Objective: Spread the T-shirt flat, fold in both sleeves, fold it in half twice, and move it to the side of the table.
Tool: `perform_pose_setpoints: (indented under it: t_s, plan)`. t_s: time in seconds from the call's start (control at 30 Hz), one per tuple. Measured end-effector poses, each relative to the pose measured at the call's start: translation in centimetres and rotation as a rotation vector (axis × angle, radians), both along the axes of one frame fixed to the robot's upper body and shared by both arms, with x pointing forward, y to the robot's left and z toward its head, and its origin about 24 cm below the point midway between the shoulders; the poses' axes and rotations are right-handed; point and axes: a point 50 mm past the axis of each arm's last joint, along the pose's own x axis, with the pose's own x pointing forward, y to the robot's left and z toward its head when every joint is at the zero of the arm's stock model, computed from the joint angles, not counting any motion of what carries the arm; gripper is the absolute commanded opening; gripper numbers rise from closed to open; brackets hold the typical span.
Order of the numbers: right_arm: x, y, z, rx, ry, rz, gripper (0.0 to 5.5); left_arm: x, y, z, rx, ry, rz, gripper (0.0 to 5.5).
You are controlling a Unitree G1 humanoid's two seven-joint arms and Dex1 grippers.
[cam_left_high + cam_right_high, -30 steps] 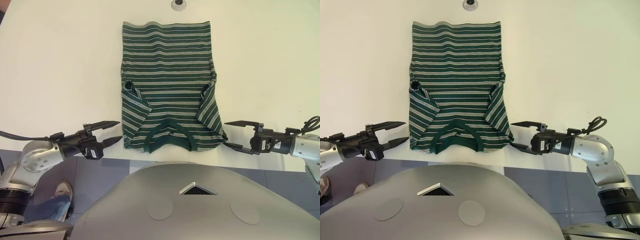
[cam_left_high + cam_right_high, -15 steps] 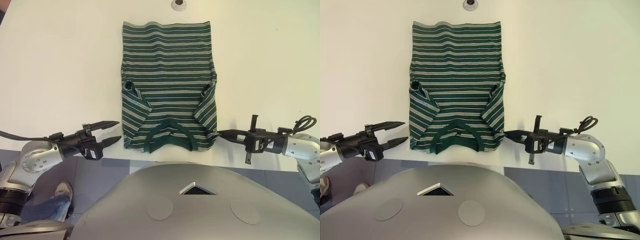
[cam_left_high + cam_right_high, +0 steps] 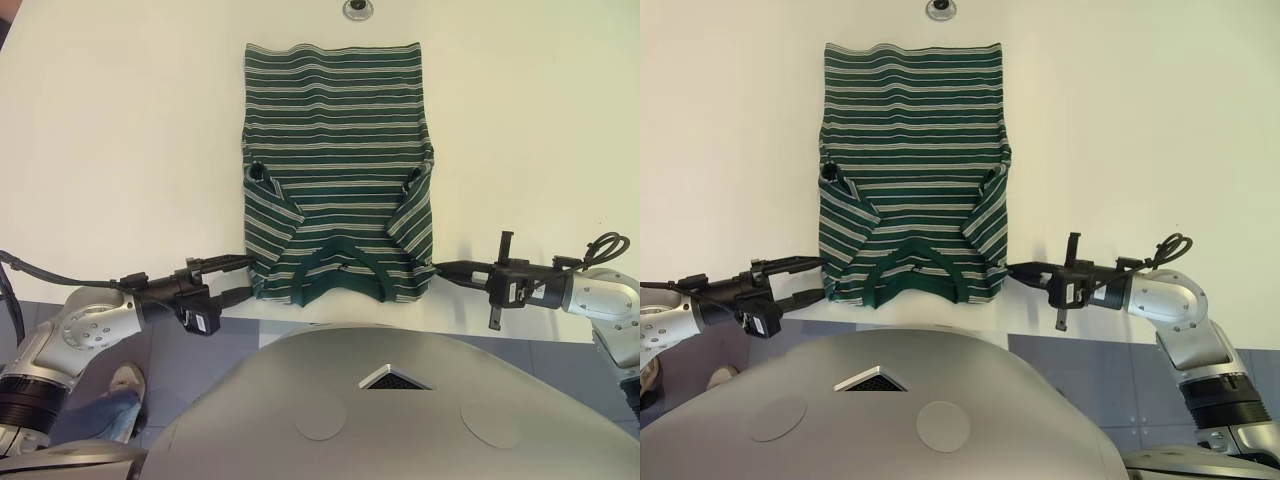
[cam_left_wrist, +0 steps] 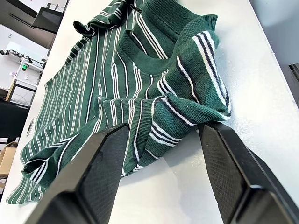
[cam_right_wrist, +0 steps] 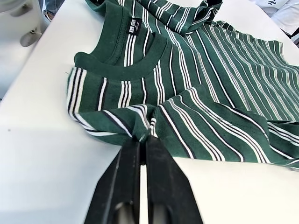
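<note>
Straddling T-shirt [image 3: 335,150] corner, left claw [image 3: 247,276]

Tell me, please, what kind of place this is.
Probably a robot lab or test room: a plain white table holds one striped T-shirt, and a screen and an equipment bench stand beyond it.

Readable text: none can be made out.
The dark label [image 5: 135,25] sewn inside the neck of the T-shirt [image 5: 210,70] bears small white marks, too small to read.
</note>
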Motion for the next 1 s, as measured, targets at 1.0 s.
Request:
perform_pose_setpoints:
  t_s: [1.0]
  plan:
    - [-2.1, -0.9, 2.4, 0.157, 0.075, 0.074, 0.0, -0.5, -0.1, 4.9, -0.379, 0.112, 0.032, 0.02]
